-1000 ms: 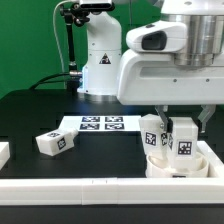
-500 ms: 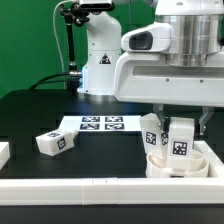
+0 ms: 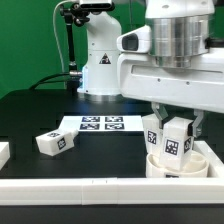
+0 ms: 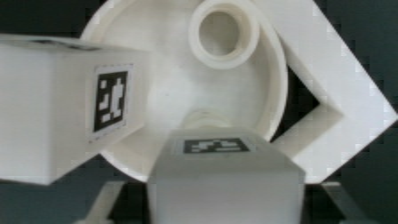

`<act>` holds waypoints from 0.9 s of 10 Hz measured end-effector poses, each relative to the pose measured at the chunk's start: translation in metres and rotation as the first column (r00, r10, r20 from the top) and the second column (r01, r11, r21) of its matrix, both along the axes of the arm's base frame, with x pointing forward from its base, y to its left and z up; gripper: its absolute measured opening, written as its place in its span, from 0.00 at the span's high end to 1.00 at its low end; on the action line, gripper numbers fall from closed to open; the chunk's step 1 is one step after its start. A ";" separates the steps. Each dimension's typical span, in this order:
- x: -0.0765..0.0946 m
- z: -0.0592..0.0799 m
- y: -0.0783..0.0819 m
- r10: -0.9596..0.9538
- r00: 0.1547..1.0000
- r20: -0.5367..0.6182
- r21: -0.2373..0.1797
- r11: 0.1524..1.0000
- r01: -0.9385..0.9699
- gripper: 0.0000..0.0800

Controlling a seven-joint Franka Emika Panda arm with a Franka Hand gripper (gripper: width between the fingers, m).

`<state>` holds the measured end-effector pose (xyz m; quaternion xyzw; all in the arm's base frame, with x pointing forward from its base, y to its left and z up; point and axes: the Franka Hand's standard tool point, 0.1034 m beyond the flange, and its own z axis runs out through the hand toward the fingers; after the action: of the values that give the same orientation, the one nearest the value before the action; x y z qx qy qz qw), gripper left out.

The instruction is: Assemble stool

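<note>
The round white seat point(image 3: 182, 166) lies at the exterior view's right, against the corner of the border rails. One white tagged leg point(image 3: 152, 134) stands upright in the seat. My gripper point(image 3: 179, 133) is shut on a second tagged leg point(image 3: 178, 142), held upright in the seat beside the first. In the wrist view the held leg point(image 4: 221, 172) fills the space between my fingers, with the seat point(image 4: 210, 95), its round hole and the standing leg point(image 4: 63, 105) beyond. A third leg point(image 3: 55, 142) lies loose on the black table at the left.
The marker board point(image 3: 100, 124) lies flat mid-table. A long white border rail point(image 3: 100, 190) runs along the front edge and another rail point(image 3: 215, 158) sits right of the seat. A white piece point(image 3: 3, 153) shows at the left edge. The robot's base point(image 3: 98, 60) stands behind.
My wrist has turned and the held leg has shifted slightly toward the exterior view's left, closer to the standing leg. The grip has not changed.
</note>
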<state>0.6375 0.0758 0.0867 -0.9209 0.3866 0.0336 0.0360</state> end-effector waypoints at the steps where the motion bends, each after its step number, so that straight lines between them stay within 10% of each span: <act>1: 0.001 0.000 -0.002 -0.085 0.996 -0.001 0.023 0.996 0.085 0.57; 9: 0.006 0.000 0.000 -0.632 0.774 -0.041 0.024 0.774 0.633 0.57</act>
<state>0.6440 0.0761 0.0862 -0.7362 0.6732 0.0408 0.0561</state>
